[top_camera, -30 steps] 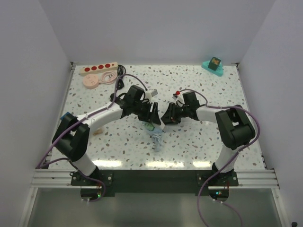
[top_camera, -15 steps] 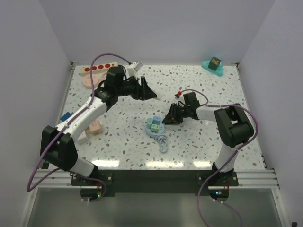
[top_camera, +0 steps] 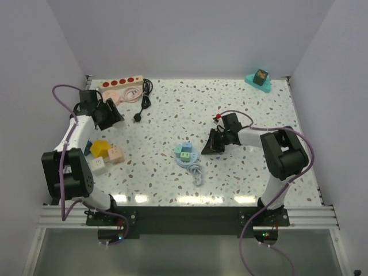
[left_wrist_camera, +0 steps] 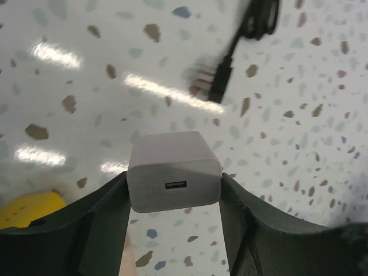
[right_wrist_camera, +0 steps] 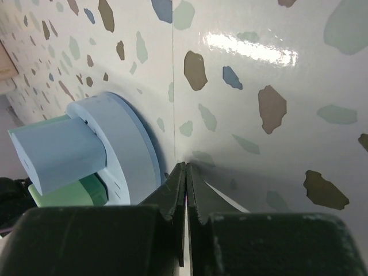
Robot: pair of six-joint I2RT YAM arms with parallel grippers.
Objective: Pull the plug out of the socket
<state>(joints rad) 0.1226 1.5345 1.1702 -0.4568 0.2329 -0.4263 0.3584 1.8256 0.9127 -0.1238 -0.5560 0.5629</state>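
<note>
From above, the power strip (top_camera: pixel 119 84) is lying along the far left edge of the table (top_camera: pixel 259 126), and as far as this view shows, none of its red outlets is carrying anything. The plug (top_camera: pixel 138 118) is lying flat on the table, well apart from the strip, with its cord (top_camera: pixel 146 87) trailing back toward the strip's end, so it looks to be already out of the strip. The left gripper (top_camera: pixel 113 114) is hovering near the strip, between it and a yellow block (top_camera: pixel 99 148). The right gripper (top_camera: pixel 206 148) is sitting low near the middle, just beside a blue disc (top_camera: pixel 186 155), well apart from the plug, so it looks parked out of the way. In the left wrist view, the left gripper (left_wrist_camera: pixel 174 187) is pinching a white charger block (left_wrist_camera: pixel 174 171) by its two sides, its port facing the camera. The fingers (left_wrist_camera: pixel 109 215) are gripping it squarely, likely so it cannot twist. Beyond it the plug (left_wrist_camera: pixel 221 80) is showing, slightly blurred and untouched. In the right wrist view, the right gripper (right_wrist_camera: pixel 185 179) is pressed together with nothing between its tips, its point resting at or just above the table next to the blue disc (right_wrist_camera: pixel 129 152), which is holding a blue block (right_wrist_camera: pixel 57 150) and a green block (right_wrist_camera: pixel 63 194).
</note>
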